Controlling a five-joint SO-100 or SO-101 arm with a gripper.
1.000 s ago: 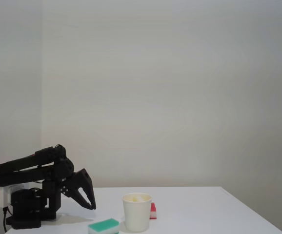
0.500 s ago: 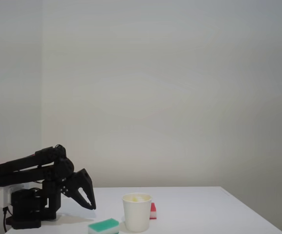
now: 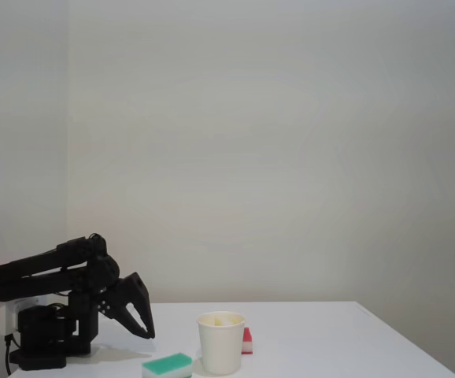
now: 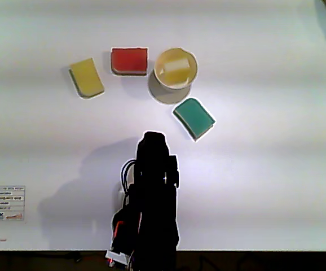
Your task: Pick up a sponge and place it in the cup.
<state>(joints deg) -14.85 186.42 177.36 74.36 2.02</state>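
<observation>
A plain white paper cup stands on the white tabletop, and a small pale yellow rectangular sponge lies inside it. Just left of the cup in the other view sits a red sponge, a second yellow sponge lies farther left, and a green-topped sponge lies just beside the cup, toward the arm. The black claw hangs folded back near the arm's base, apart from the cup, holding nothing; how far it is parted I cannot tell.

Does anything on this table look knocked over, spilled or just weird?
Nothing stands out. The cup stands upright with a pale sponge inside it. Three more sponges lie flat around it: yellow, red and green. The arm sits folded back, its gripper clear of everything.
</observation>
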